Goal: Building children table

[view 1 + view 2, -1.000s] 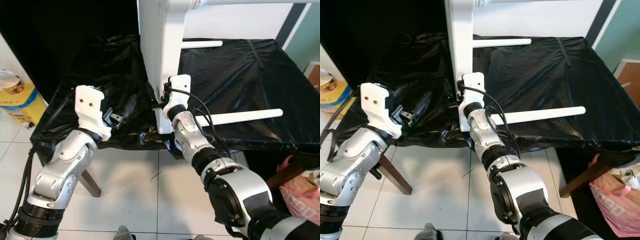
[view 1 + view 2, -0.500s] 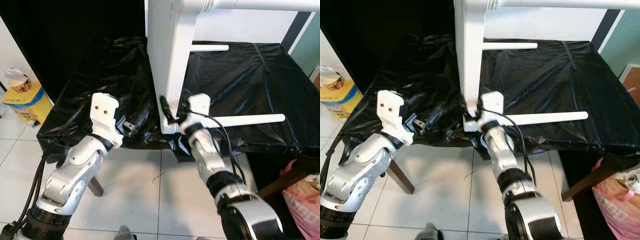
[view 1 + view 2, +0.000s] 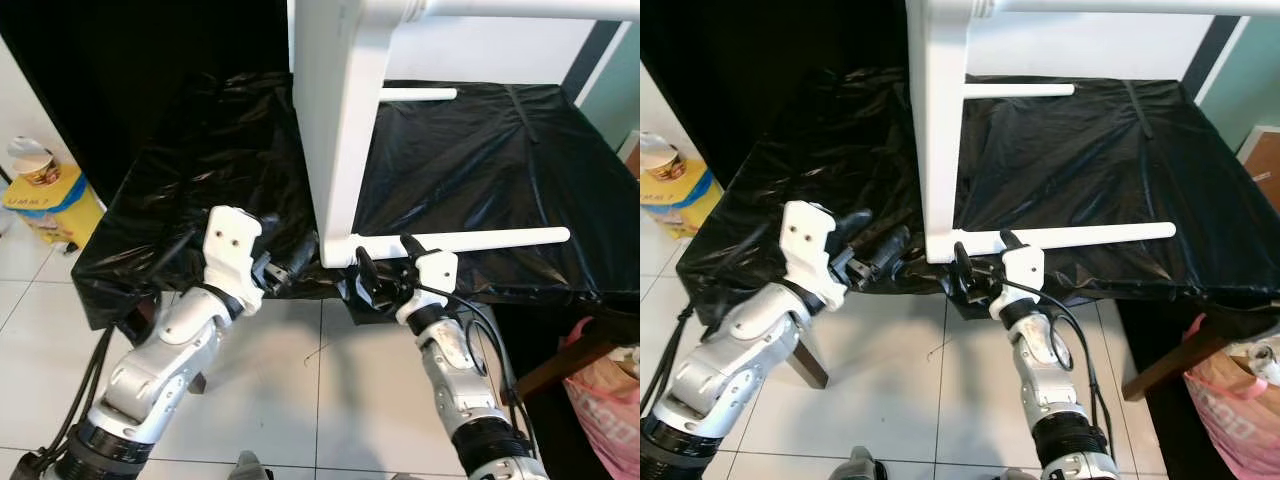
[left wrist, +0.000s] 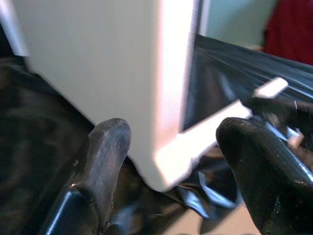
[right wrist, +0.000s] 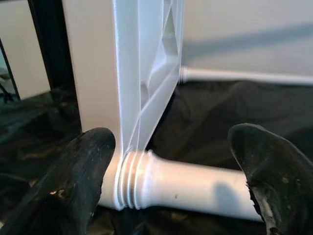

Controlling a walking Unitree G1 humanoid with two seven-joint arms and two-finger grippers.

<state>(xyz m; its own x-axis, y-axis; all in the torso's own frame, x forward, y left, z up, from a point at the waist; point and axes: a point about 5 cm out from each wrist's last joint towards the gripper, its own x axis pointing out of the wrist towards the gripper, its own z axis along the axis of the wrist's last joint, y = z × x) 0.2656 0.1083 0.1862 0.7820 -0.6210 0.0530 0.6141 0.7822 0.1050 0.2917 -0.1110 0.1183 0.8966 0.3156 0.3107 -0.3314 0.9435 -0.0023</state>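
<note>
Since 1.0 s ago the right arm has pulled back off the upright white panel: its gripper was then pressed against the panel's lower edge and now sits lower and nearer the robot, at the front edge of the surface; the left gripper has come in from the left toward the panel's bottom corner. Nearest the camera, both silver forearms rise over the white tiled floor (image 3: pixel 300 400). The right gripper (image 3: pixel 383 272) hangs just below the screwed-in table leg (image 3: pixel 470 238), fingers spread apart and holding nothing; the right wrist view shows the leg's threaded end (image 5: pixel 134 181) seated in the panel between the two black fingers (image 5: pixel 73 181). The left gripper (image 3: pixel 290 268) is just beside the panel's bottom corner, fingers likewise apart and empty, the corner (image 4: pixel 161 171) framed between them in the left wrist view. The white table panel (image 3: pixel 335 130) stands upright on the surface, which is covered in black plastic sheeting (image 3: pixel 480 160). The near leg projects horizontally to the robot's right, low over the sheeting; whether it touches cannot be told. Farther back a second white leg (image 3: pixel 418 95) projects the same way. At far left on the floor stands a yellow container (image 3: pixel 45 200).
</note>
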